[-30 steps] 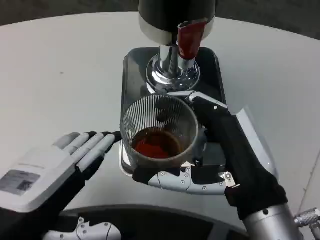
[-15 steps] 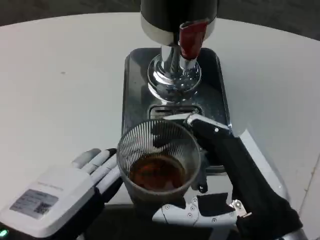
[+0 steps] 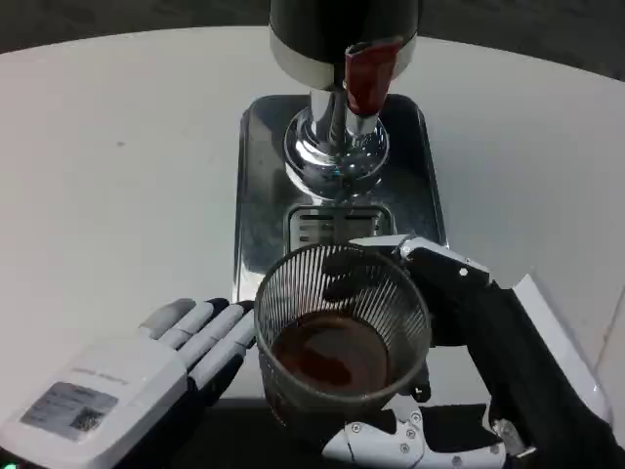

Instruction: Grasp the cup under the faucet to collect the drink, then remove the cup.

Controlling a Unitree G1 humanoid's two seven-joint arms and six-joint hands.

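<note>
A ribbed clear cup (image 3: 342,337) with dark brown drink in its bottom is lifted near the front of the picture, clear of the faucet. My right hand (image 3: 469,371) grips it from the right and below, its fingers wrapped around the cup's wall. The dispenser (image 3: 337,29) stands at the top with its red tap lever (image 3: 366,73) and chrome spout base (image 3: 332,147). My left hand (image 3: 146,376) lies open to the left of the cup, fingertips near its wall.
The grey drip tray (image 3: 264,195) with its slotted grate (image 3: 327,227) lies under the faucet. The white round table (image 3: 117,166) spreads out on both sides; its dark far edge shows at the top.
My right hand has drawn the cup toward me and slightly right, off the drip tray's grate. The left hand has stayed beside it, shifting a little.
</note>
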